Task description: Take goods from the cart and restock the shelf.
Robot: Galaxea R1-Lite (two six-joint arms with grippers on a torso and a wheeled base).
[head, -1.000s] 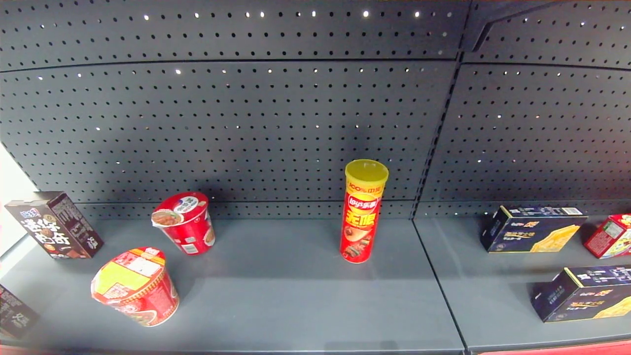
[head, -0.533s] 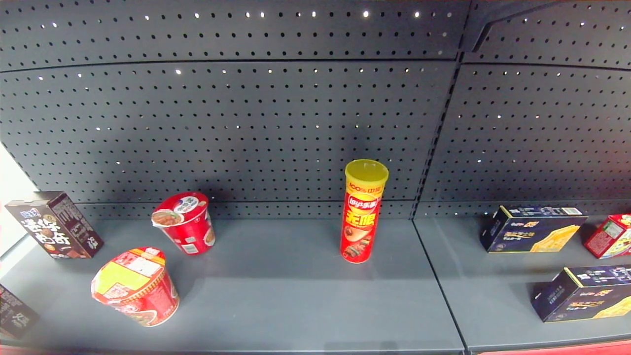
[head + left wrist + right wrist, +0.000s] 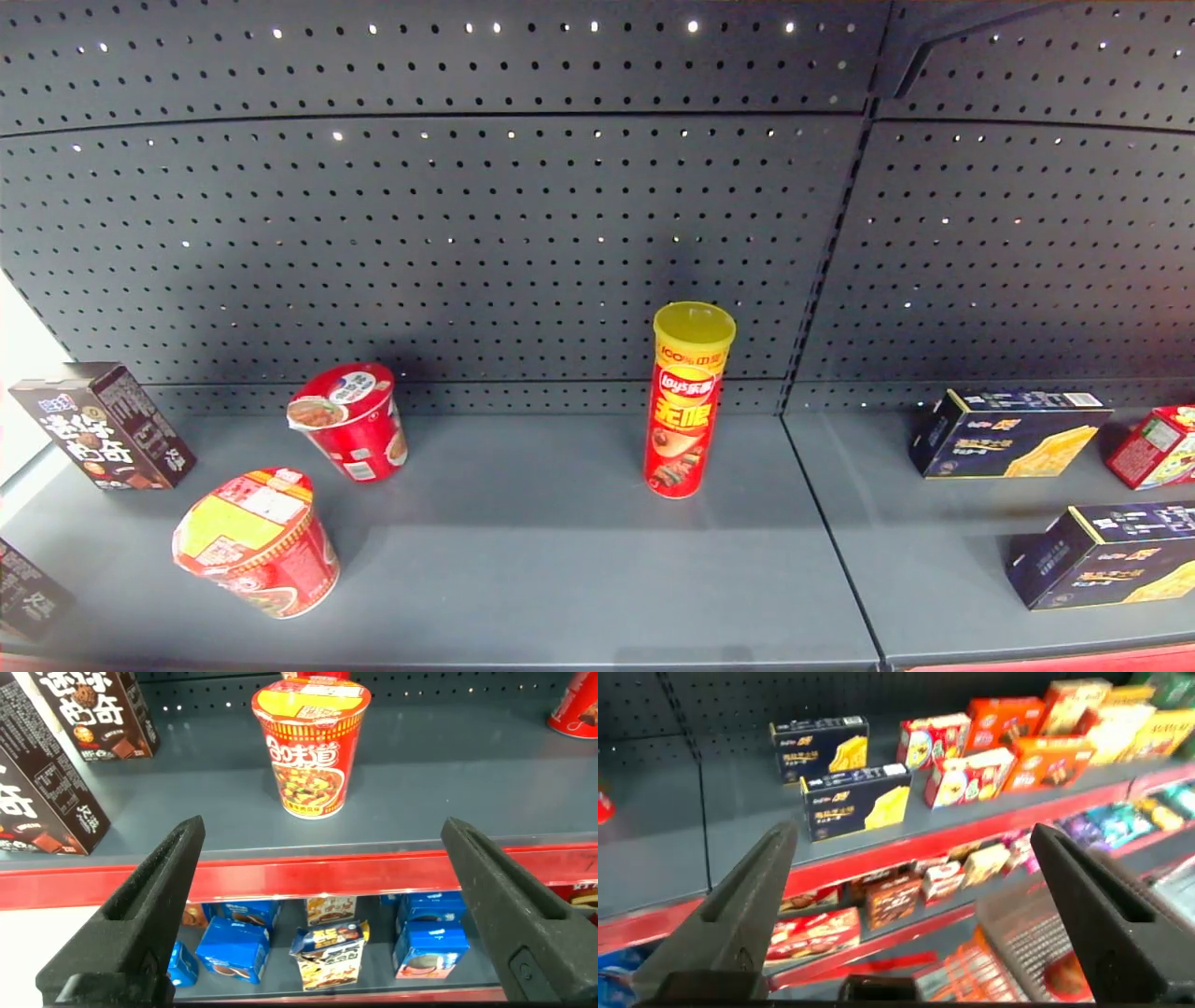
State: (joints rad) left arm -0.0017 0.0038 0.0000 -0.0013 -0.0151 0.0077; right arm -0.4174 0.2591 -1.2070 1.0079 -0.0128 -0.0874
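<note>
The grey shelf (image 3: 560, 560) holds a tall red chips can with a yellow lid (image 3: 686, 401) near its middle and two red noodle cups (image 3: 350, 422) (image 3: 254, 543) to the left. My left gripper (image 3: 322, 831) is open in front of the shelf's red edge, facing the front noodle cup (image 3: 311, 747), with nothing between its fingers. My right gripper (image 3: 915, 833) is open and empty too, held out from the shelf's right section. Below it I see the wire cart (image 3: 1036, 943) with red packs inside.
Dark chocolate boxes (image 3: 103, 425) stand at the shelf's left end. Navy boxes (image 3: 1013, 434) (image 3: 1102, 555) and a red box (image 3: 1158, 446) lie on the right section. Bare shelf lies between the cups and the can. Lower shelves hold blue packs (image 3: 234, 952) and orange boxes (image 3: 1008, 723).
</note>
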